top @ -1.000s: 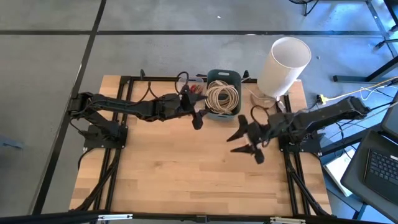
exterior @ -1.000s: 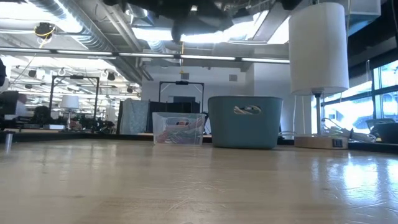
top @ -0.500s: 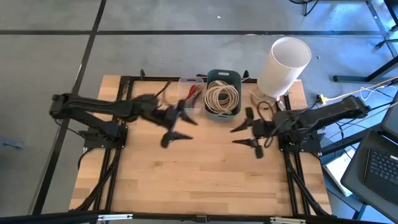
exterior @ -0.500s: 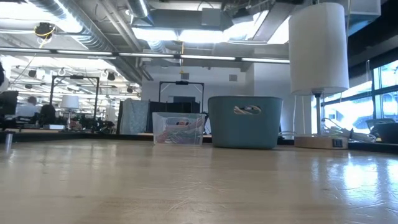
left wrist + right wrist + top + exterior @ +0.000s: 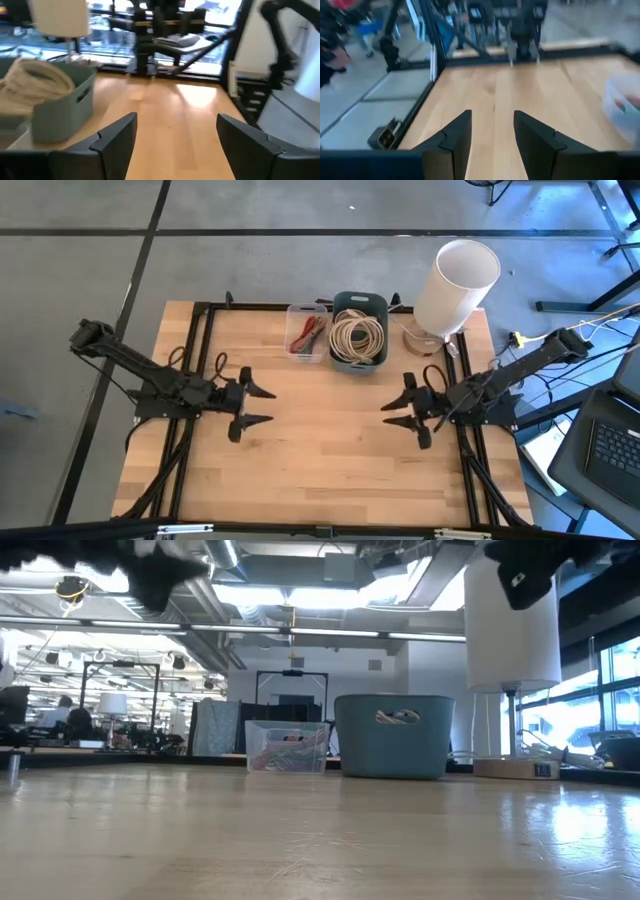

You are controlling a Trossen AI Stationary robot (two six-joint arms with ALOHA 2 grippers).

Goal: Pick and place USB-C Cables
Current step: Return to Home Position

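left tool [image 5: 266, 406] parted, pointing inward | right tool [image 5: 390, 413] parted, pointing inward

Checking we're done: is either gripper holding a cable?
No: the left gripper and the right gripper are both open and empty, and the cream coils lie in the teal bin.

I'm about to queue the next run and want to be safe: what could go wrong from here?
1. The cream-white cable coils lie inside the blue bin, near its rim; a low pass might snag one.
2. The lamp stands at the table's back corner, close to the arm of the right gripper; a wide swing might knock it.
The right gripper and the left gripper are both open and empty.
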